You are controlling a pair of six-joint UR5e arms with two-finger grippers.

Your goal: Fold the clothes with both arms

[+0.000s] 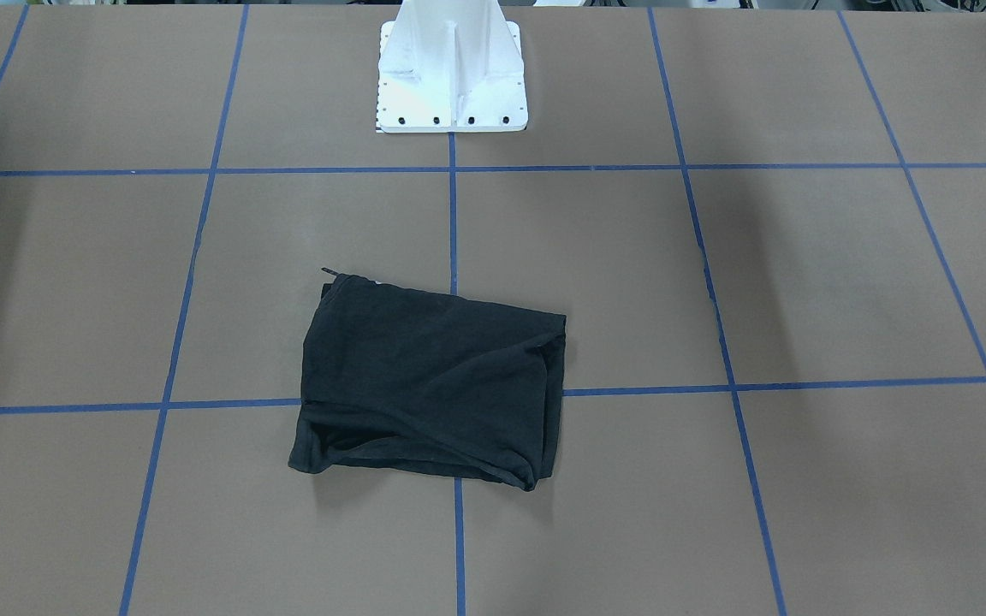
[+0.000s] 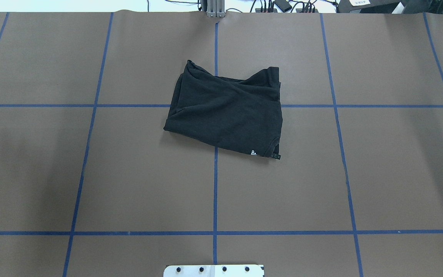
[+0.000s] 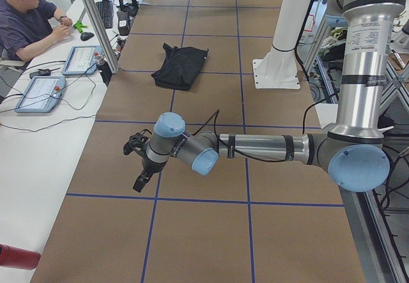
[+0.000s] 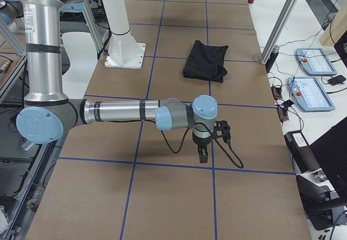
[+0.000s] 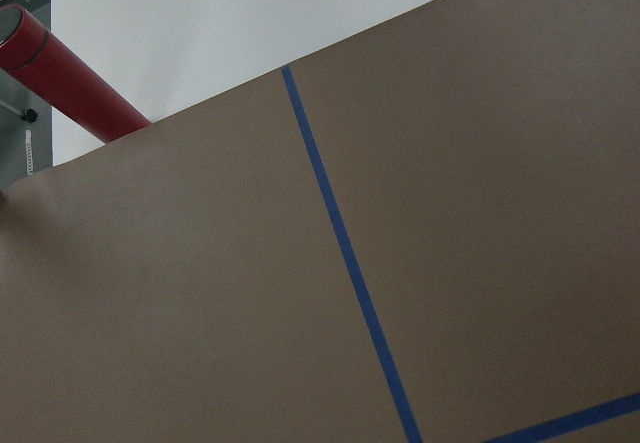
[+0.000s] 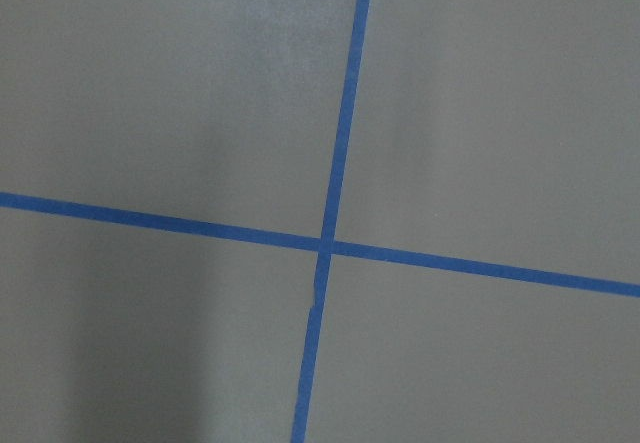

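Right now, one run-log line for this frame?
black T-shirt: folded, lying free | left gripper: away, state unclear | right gripper: away, state unclear

Brown table (image 2: 148,173), blue tape grid (image 2: 215,192), white bench (image 3: 45,168)

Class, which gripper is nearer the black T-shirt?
Right, narrowly. The left gripper and right gripper hang far out to opposite sides, roughly mirrored, but the T-shirt lies slightly off the centre line toward the right one.
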